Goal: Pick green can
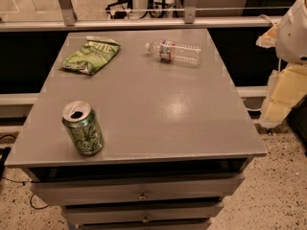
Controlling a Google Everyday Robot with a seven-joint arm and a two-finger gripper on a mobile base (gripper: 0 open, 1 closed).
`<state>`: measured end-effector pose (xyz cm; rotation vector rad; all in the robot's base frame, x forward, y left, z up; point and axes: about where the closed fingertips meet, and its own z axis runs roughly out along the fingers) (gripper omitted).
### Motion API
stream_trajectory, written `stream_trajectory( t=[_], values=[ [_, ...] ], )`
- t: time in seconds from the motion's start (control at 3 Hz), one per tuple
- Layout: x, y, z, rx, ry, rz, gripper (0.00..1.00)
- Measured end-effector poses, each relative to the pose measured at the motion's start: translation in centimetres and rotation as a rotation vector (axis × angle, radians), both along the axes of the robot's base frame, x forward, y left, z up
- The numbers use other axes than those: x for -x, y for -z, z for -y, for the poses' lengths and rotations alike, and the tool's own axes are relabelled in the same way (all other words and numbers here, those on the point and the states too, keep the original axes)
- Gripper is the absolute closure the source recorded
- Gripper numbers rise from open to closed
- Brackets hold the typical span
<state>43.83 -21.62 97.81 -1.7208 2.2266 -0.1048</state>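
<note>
Grey cabinet top above drawers, speckled floor around it. The green can stands upright near the front-left corner, long axis vertical, opened silver top facing up. A chip bag and a water bottle lie at the back. The gripper hangs beyond the right edge, well apart from the can; it is spread open.

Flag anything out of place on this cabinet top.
The clear water bottle lies on its side at the back. The green can stands upright, already opened, near the front left corner. The gripper sits at the far right, away from the can.
</note>
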Motion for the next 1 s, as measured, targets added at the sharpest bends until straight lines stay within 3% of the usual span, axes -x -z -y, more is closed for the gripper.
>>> stream_trajectory(
  t=[0.33, 0.67, 1.0],
  values=[
    [0.0, 0.0, 0.0, 0.000, 0.000, 0.000, 0.00],
    [-0.9, 0.8, -1.6, -0.064, -0.062, 0.016, 0.00],
    [-2.7, 3.3, -5.8, -0.225, -0.170, 0.015, 0.00]
  ],
)
